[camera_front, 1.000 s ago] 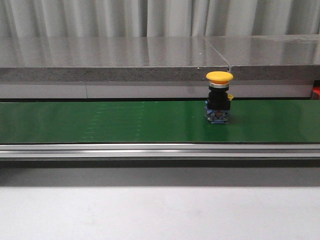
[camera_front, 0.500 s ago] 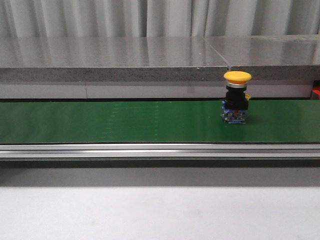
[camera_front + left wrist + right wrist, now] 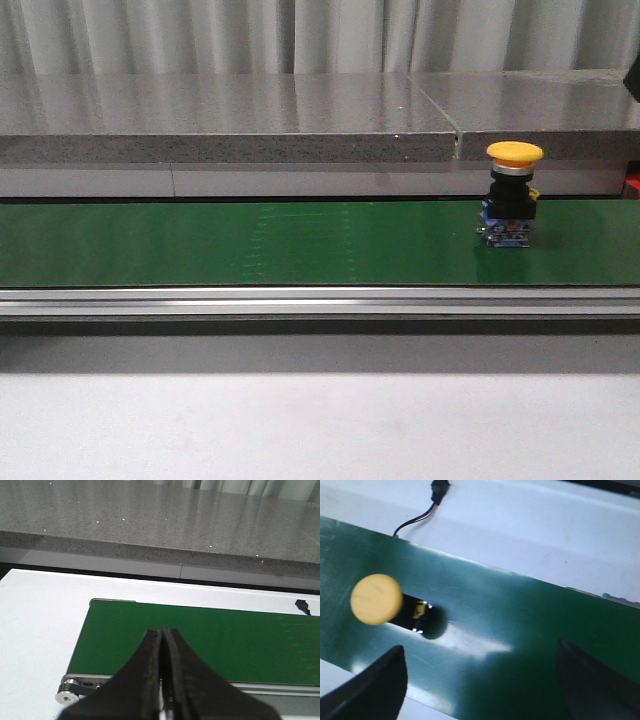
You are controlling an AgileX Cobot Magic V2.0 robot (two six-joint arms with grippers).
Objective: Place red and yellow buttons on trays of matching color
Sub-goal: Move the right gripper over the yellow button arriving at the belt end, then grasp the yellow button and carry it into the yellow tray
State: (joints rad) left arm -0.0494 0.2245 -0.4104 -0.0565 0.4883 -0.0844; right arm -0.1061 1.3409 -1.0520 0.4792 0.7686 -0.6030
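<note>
Fingers (image 3: 150,680) of my left gripper (image 3: 161,700) press flat together with nothing between them, hanging above the near rail at the end of the belt (image 3: 200,640), where a small roller (image 3: 66,696) shows at the corner. Beyond them the green belt lies bare on the white table (image 3: 35,630), and past that runs a grey stone ledge (image 3: 150,525).

My right gripper (image 3: 480,680) has its two dark fingers (image 3: 375,687) spread wide apart over the belt, holding nothing. The yellow button (image 3: 376,599) sits off to one side of the gap, not between the fingers, seen at a slant as a round cap with its shadow thrown on the belt beside it. A black cable (image 3: 422,515) lies on the table past the belt's far edge.

From the front, the button (image 3: 513,195) stands upright on the belt (image 3: 250,245) well toward my right end: yellow cap on top, black body under it, blue base touching the belt. A metal rail (image 3: 300,300) runs along the belt's near side. Behind the belt is the ledge (image 3: 230,120), then a pale curtain (image 3: 200,35).
</note>
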